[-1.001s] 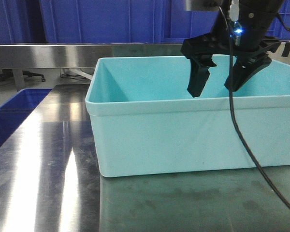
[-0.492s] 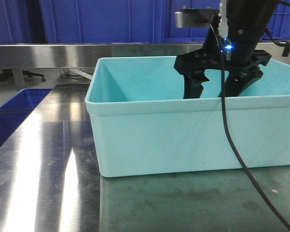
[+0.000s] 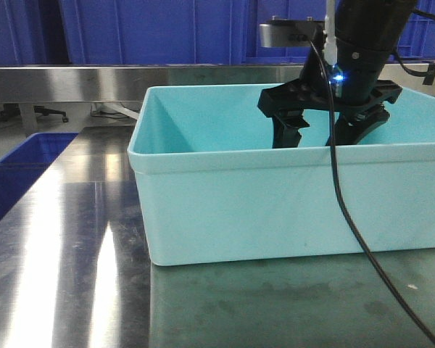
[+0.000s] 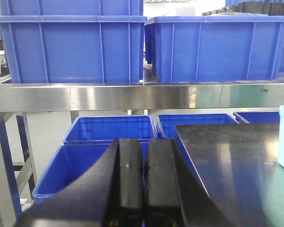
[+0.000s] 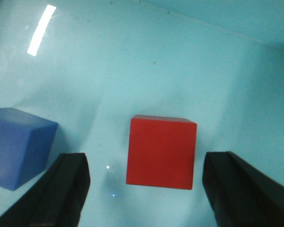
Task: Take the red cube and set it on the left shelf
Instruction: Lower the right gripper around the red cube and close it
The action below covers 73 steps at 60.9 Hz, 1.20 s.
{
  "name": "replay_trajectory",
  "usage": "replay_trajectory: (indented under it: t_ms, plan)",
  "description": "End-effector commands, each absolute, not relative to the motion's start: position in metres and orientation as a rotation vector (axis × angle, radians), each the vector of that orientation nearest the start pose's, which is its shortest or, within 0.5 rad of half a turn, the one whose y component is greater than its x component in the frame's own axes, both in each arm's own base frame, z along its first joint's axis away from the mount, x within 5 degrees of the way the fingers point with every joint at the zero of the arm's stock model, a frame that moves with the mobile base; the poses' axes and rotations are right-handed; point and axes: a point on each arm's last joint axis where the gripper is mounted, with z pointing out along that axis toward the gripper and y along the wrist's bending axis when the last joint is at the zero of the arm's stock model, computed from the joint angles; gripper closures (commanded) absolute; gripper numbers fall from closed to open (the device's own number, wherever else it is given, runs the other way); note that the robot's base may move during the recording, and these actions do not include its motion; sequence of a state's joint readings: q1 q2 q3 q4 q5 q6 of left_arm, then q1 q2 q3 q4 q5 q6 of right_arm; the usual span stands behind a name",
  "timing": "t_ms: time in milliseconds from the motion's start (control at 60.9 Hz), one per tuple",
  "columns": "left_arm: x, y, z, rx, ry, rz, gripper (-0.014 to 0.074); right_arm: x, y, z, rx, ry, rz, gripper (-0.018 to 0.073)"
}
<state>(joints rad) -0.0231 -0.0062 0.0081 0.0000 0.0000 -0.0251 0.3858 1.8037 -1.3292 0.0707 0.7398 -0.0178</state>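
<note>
**A:** Where's the red cube (image 5: 161,152)?
**B:** On the tub (image 3: 275,203) floor, between the spread fingers of the right tool (image 5: 149,177); blue cube (image 5: 19,146) at nine o'clock.
**A:** Grip?
**B:** Looks light, rigid, smooth. Pinch the flat side faces.

The tub (image 3: 261,210) hides the tips of the right pincer (image 3: 321,139); the blue cube (image 5: 16,146) runs off-frame.

front: low, facing tub (image 3: 225,210) | left wrist: facing left shelf (image 4: 132,97) | right wrist: close, inside tub
</note>
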Motion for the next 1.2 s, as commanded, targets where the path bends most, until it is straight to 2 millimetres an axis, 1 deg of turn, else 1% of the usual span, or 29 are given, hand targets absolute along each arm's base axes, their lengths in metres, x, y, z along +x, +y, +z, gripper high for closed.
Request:
replay_trajectory:
  t_ms: [0,361,722,821,919,985,1100,1182]
  plan:
    - [0.055,-0.001,0.211,0.000,1.412,-0.041,0.0495,0.355,0.149,0.263,-0.475,2.533,0.217,-0.0045]
    - [0.055,-0.001,0.211,0.000,1.412,-0.041,0.0495,0.361,0.152,0.254,-0.477,2.552,0.213,-0.0045]
    - [0.055,-0.001,0.211,0.000,1.412,-0.041,0.0495,0.362,0.152,0.253,-0.477,2.549,0.213,-0.0042]
    - [0.055,-0.001,0.211,0.000,1.412,-0.041,0.0495,0.362,0.152,0.253,-0.477,2.550,0.213,-0.0017]
    - [0.055,-0.001,0.211,0.000,1.412,-0.041,0.0495,0.362,0.152,0.253,-0.477,2.550,0.213,0.0036]
    - [0.055,-0.001,0.211,0.000,1.412,-0.041,0.0495,0.362,0.152,0.253,-0.478,2.551,0.212,0.0092]
    - [0.055,-0.001,0.211,0.000,1.412,-0.041,0.0495,0.362,0.152,0.253,-0.477,2.546,0.213,0.0225]
    - [0.055,-0.001,0.211,0.000,1.412,-0.041,0.0495,0.363,0.152,0.255,-0.475,2.536,0.211,0.0364]
